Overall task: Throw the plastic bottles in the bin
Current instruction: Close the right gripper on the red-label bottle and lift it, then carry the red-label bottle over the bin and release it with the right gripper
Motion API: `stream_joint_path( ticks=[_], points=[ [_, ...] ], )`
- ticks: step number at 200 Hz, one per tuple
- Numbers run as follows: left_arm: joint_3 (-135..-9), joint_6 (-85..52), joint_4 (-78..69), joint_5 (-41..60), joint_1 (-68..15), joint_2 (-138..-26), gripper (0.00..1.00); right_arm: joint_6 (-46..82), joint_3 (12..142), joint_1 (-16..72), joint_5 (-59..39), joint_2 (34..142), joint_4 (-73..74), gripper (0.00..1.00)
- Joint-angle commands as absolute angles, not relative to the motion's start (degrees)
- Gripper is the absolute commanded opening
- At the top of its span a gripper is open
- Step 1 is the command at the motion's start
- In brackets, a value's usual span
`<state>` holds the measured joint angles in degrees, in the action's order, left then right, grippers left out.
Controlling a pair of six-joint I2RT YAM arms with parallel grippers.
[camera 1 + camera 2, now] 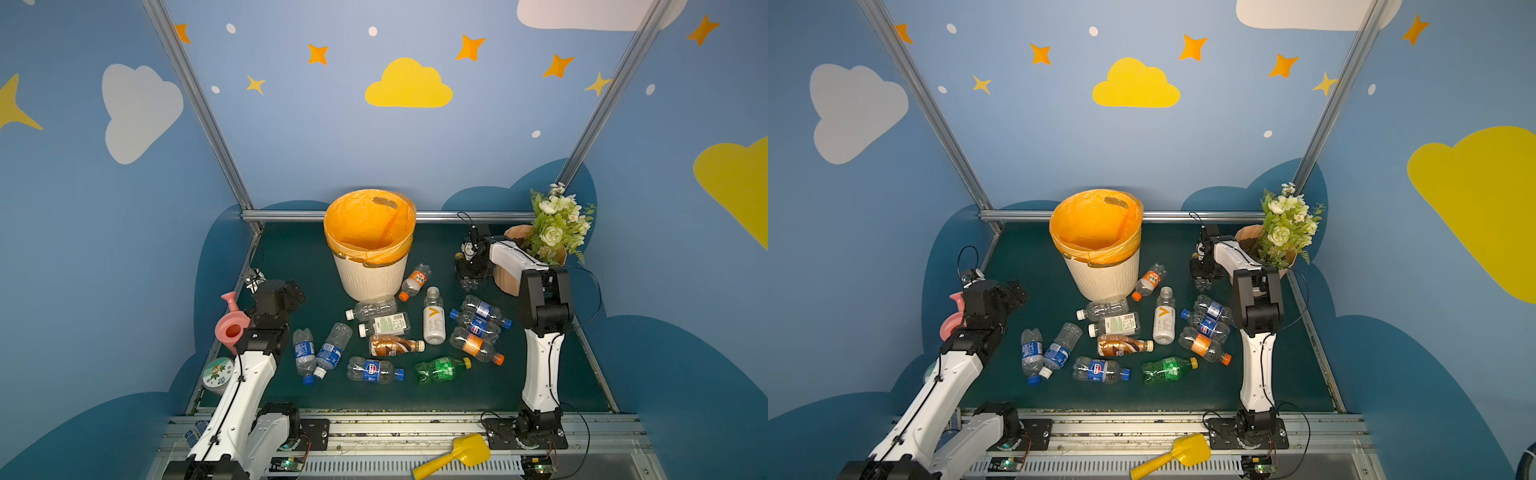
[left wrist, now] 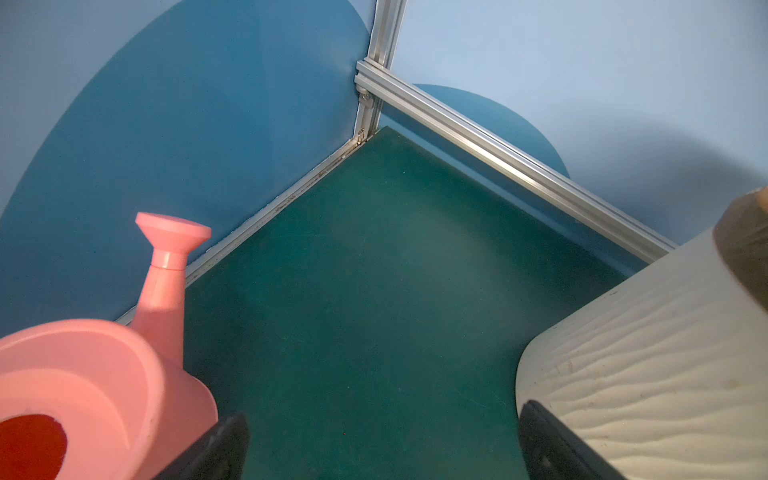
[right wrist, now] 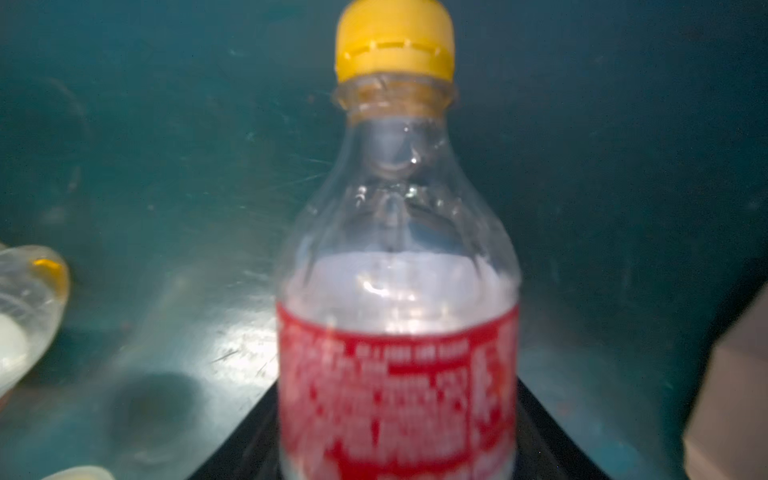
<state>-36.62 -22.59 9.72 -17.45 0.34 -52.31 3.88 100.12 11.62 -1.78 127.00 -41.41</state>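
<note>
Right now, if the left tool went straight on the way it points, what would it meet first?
Probably the bare green mat, between the pink watering can and the bin; depth is unclear.

A Pepsi globe is shown on the blue label of a clear bottle [image 1: 371,370] near the worktop's front edge and on a second bottle [image 1: 478,330] toward its right edge, an orange V is printed on the white bottle [image 1: 434,322], and the white print on the red-labelled bottle [image 3: 397,374] is blurred beyond reading.

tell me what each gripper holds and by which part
Left gripper: nothing, fingers wide apart. Right gripper: fingers flank the red-labelled bottle at its label; a firm hold cannot be told.
</note>
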Motion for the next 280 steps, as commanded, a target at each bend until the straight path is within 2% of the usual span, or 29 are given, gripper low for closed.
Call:
stream_joint_path(
  ticks=[1,16,29,70,101,130,151,191,224,251,260,266,280],
  points=[
    [-35.9,-22.7,10.3,-18.6,0.4,-51.4,1.00,4.9,101.3,11.5,-3.3,127.5,-42.6,0.60],
    [-35.7,-22.7,10.6,-18.8,0.4,-51.1,1.00,5.6,100.9,11.3,-5.0,126.2,-42.3,0.51],
    [-35.6,-22.8,10.9,-19.3,0.4,-50.6,1.00,5.8,98.3,11.4,-6.3,122.3,-39.9,0.49],
    [-34.5,-23.8,11.3,-20.0,0.6,-48.4,1.00,7.8,87.4,10.9,-13.2,101.6,-26.0,0.49],
    [-33.8,-24.9,11.7,-20.1,0.7,-47.0,1.00,13.2,80.0,10.3,-14.8,86.3,-11.7,0.49],
    [-33.9,-26.0,13.6,-20.5,0.6,-46.3,1.00,17.7,80.4,10.4,-21.3,79.2,-7.1,0.47],
    [-36.0,-31.5,21.4,-26.9,0.6,-46.2,1.00,21.4,81.0,11.5,-24.7,76.4,-2.5,0.47],
    [-36.6,-34.7,25.5,-26.8,0.5,-44.9,1.00,26.4,87.3,17.8,-29.2,80.0,1.3,0.46],
    [-38.5,-38.6,30.9,-27.1,0.4,-47.5,1.00,26.6,99.5,27.9,-33.4,93.4,-4.8,0.49],
    [-40.2,-40.4,34.2,-26.3,0.0,-50.1,1.00,17.1,124.6,32.3,-33.8,110.0,-30.1,0.62],
    [-40.9,-40.2,35.0,-26.2,-0.1,-50.5,1.00,15.7,132.2,32.2,-33.5,113.8,-36.8,0.76],
    [-41.4,-40.2,35.6,-26.3,-0.2,-50.8,1.00,15.0,135.5,31.9,-32.2,115.0,-39.7,0.85],
    [-42.3,-40.0,36.9,-26.7,-0.2,-50.7,1.00,14.0,134.8,31.4,-28.5,112.7,-39.2,0.90]
  ],
)
